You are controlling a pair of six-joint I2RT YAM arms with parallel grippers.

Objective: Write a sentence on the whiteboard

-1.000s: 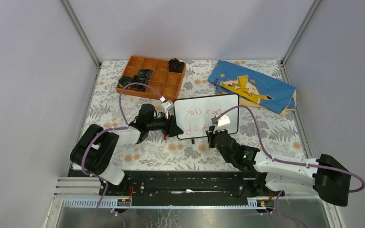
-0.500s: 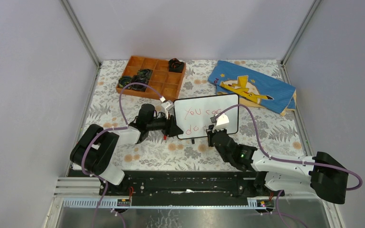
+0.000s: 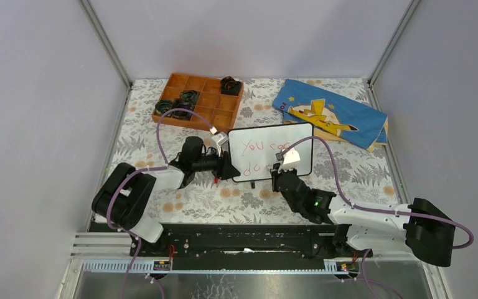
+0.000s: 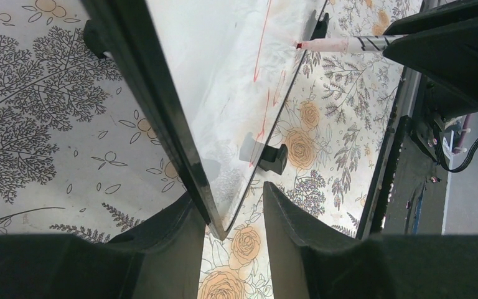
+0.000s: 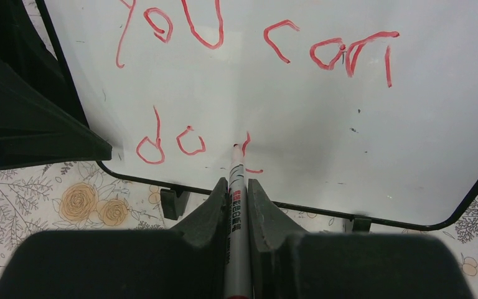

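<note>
Left gripper [image 3: 226, 167] hadn't moved over the last second. Its fingers were still part open around the left edge of the whiteboard [image 3: 267, 132], steadying it. The board stood on its little feet near the middle of the table [image 3: 162, 146] and hadn't shifted. The sentence [image 5: 272, 48] read "You can" on the top line and "do" below, with a short new stroke just right of that. The red marker [image 5: 234, 168] had its tip touching the board at that stroke. Right gripper [image 3: 281, 176] was closed tight on the marker barrel. Its arm's rear had swung slightly left, while the tip crept along the lower line. Likely past halfway, with the last word only just begun.
</note>
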